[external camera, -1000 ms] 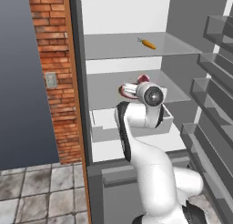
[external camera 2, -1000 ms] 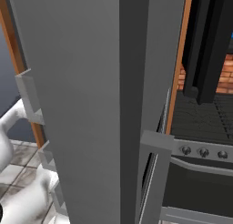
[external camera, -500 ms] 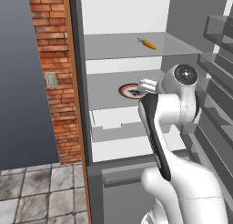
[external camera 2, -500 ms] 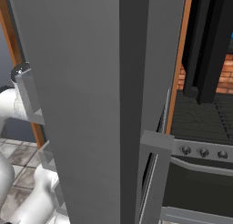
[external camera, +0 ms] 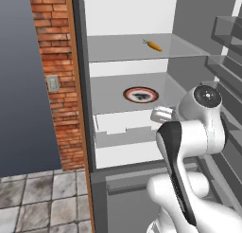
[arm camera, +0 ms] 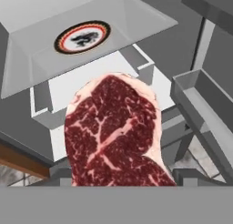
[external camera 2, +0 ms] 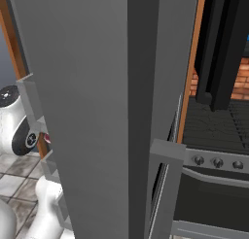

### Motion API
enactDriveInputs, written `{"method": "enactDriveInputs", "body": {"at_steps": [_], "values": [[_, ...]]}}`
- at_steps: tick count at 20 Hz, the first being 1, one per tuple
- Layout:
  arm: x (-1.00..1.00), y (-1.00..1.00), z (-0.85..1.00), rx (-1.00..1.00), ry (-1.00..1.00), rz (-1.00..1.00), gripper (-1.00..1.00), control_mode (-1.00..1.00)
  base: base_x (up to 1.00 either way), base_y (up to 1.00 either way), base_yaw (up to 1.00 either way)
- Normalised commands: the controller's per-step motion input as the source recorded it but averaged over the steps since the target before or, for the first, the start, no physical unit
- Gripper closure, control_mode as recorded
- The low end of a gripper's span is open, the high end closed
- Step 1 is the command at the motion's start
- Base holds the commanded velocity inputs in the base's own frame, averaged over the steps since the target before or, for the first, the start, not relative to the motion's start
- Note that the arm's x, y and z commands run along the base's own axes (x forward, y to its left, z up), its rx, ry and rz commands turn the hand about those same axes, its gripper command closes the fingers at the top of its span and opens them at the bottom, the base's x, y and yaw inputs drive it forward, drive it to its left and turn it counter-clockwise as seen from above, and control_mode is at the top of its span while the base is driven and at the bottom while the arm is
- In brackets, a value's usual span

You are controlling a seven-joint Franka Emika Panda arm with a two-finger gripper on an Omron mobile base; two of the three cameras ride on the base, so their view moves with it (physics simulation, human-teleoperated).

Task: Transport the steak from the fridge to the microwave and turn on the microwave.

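The steak (arm camera: 113, 132), a red slab with white marbling, hangs close before the hand camera, clear of the shelves. It is between my gripper's fingers, and the gripper holds it. Behind it stands the open fridge (external camera: 127, 19), where the round plate (arm camera: 82, 37) lies bare on the middle shelf (external camera: 141, 94). My arm's elbow (external camera: 208, 97) is in front of the fridge's right side. A sliver of red (external camera 2: 47, 138) shows beside the arm in the right base view. A black unit (external camera 2: 223, 43) hangs above the stove; I cannot tell whether it is the microwave.
An orange carrot (external camera: 153, 45) lies on the top shelf. The open fridge door (external camera 2: 97, 87) with its bins (external camera: 227, 33) stands on the right. A brick wall (external camera: 52, 76) flanks the fridge's left. The knobbed stove (external camera 2: 214, 136) lies beyond the door.
The arm has drawn back from the middle shelf, its elbow swinging right. The steak has left the plate with the hand, and the plate is now in plain sight.
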Motion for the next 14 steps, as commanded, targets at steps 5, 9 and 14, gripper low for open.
{"method": "enactDriveInputs", "body": {"at_steps": [5, 9, 14], "values": [[-0.26, -0.02, -0.12, 0.0, 0.14, 0.0, 1.0, -1.0, 0.0, 0.0, 0.0], [0.0, 0.0, -0.25, 0.0, 0.01, 0.0, 1.0, -1.0, 0.0, 0.0, 0.0], [0.0, 0.0, -0.16, 0.0, 0.0, 0.0, 1.0, -1.0, 0.0, 0.0, 0.0]]}}
